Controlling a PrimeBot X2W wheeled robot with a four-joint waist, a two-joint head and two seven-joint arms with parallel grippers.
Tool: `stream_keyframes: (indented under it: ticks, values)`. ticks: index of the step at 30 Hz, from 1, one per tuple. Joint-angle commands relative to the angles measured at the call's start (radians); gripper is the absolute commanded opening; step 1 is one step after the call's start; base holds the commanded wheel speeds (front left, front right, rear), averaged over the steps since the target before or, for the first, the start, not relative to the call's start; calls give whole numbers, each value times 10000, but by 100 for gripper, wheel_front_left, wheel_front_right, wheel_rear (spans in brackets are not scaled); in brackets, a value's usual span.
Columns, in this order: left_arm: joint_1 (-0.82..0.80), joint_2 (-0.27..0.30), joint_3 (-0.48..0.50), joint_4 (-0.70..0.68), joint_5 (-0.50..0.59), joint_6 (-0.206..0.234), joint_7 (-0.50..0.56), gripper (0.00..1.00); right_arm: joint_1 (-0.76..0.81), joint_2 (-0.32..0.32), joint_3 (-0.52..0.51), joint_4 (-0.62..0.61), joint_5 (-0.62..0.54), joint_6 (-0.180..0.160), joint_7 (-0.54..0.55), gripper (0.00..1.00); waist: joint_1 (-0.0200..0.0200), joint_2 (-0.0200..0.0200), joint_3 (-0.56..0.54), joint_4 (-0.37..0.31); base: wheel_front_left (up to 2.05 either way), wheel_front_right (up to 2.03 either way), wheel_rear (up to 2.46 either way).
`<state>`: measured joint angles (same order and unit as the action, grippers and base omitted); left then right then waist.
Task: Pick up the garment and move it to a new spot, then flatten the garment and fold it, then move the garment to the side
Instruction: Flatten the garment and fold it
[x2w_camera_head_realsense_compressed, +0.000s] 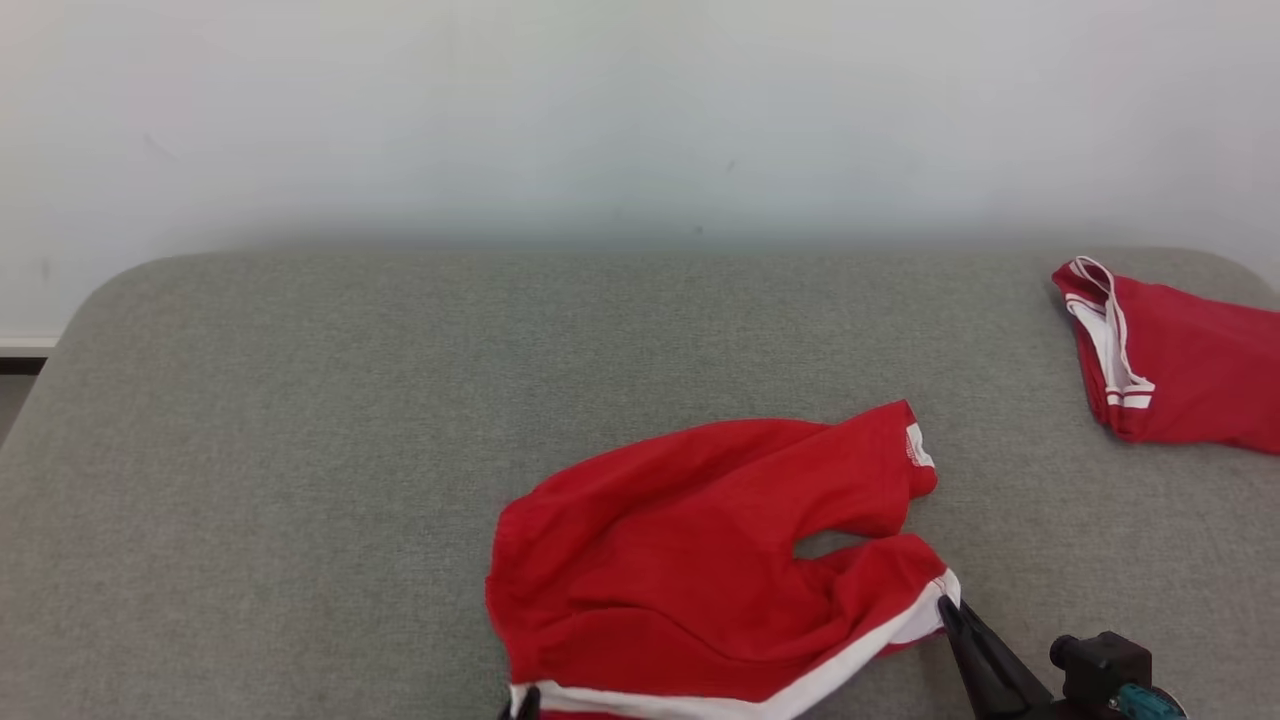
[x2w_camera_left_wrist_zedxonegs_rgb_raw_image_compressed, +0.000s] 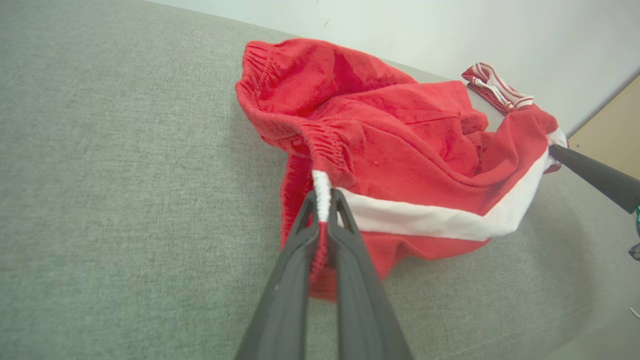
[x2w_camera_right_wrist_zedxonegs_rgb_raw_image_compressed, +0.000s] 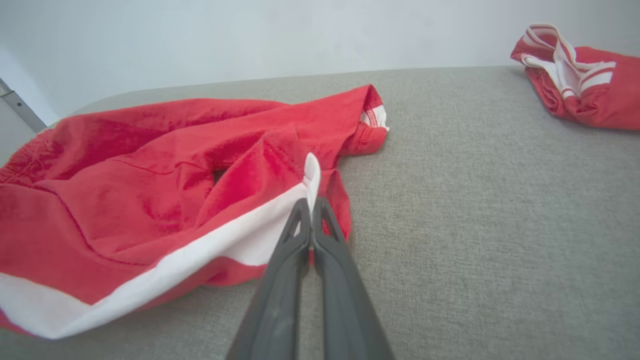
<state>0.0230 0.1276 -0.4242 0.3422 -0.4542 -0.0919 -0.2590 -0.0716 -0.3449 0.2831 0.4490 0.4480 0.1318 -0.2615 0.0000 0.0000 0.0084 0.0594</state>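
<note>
**Both claws pinched on the white side stripe of the red shorts**

Red shorts (x2w_camera_head_realsense_compressed: 700, 560) lie crumpled at the near middle of the grey worktop (x2w_camera_head_realsense_compressed: 300, 450), just ahead of me and slightly right of centre.

Left claw (x2w_camera_left_wrist_zedxonegs_rgb_raw_image_compressed: 324, 197): fingers closed on the waistband end of the white side stripe (x2w_camera_left_wrist_zedxonegs_rgb_raw_image_compressed: 425, 220), gathered elastic bunched between the tips. Right claw (x2w_camera_right_wrist_zedxonegs_rgb_raw_image_compressed: 311, 202): closed on the other end of that stripe, at the leg hem.

So the stripe runs left to right between my two claws along the near edge, curving a little rather than taut. The rest of the cloth trails off to the far side. I judge this axis is what counts. Drawing the claws apart along it should tension the side seam, and a lift would hang the shorts from it.

Fabric looks thin and soft, heavily creased. One leg opening (x2w_camera_right_wrist_zedxonegs_rgb_raw_image_compressed: 372, 117) points far right. The worktop cover is a coarse grey weave, likely to drag on the cloth if I slide it.

A second red garment (x2w_camera_head_realsense_compressed: 1190, 360) with white trim sits at the far right, well apart.
</note>
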Motion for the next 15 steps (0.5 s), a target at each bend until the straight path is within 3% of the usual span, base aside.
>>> stream_keyframes:
  ticks: [1, 8, 15]
  values:
    - [42, 117, 87, -146, 31, 55, -55, 0, 69, -44, -9, -200, -38, -28, -38, 0, 0, 0, 20, -103, 0, 0, 0]
    - [-1140, 935, 340, -1336, 247, -39, 427, 0, -652, -57, -4, -1970, 293, -28, 680, 0, 0, 0, 249, -455, 0, 0, 0]
    - [-4217, 2039, 335, -2003, -129, -333, 1938, 0, -2983, -130, -71, -2415, 921, -28, 1696, 0, 0, 0, 1115, -573, 0, 0, 0]
